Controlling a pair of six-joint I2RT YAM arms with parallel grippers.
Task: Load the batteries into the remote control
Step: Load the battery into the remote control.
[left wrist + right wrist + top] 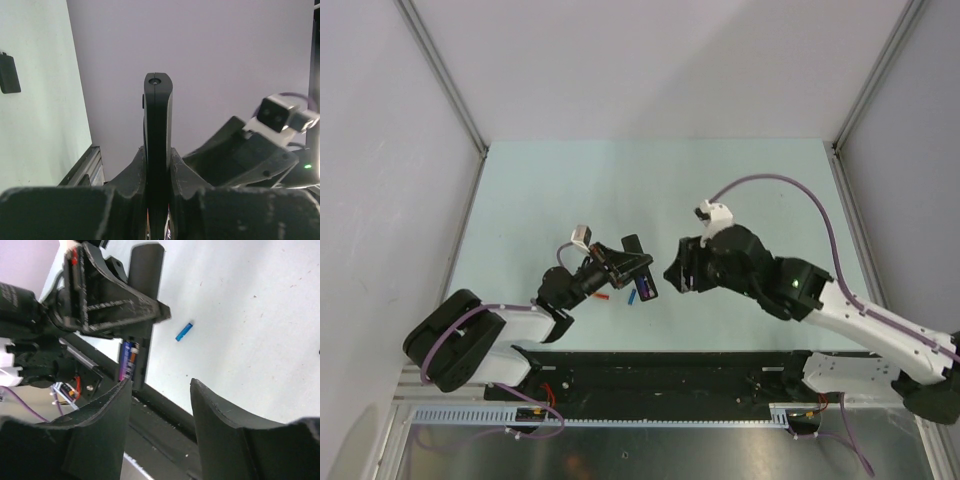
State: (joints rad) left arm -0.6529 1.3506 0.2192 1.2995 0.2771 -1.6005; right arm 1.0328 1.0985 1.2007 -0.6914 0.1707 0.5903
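Left wrist view: slim flat black rectangular remote control (158, 120) pinched edge-on between closed left gripper (158, 160) fingers. Right wrist view: right gripper (160, 386) spread wide, holding nothing, near the remote; 2 cylindrical batteries (128, 359) lying in its back recess; small blue sliver (183, 331) loose on pale table (250, 315).

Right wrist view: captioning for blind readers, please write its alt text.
The left gripper clamps the remote, two batteries showing in its recess. The right gripper is open in the foreground, holding nothing; a small blue piece lies on the table.
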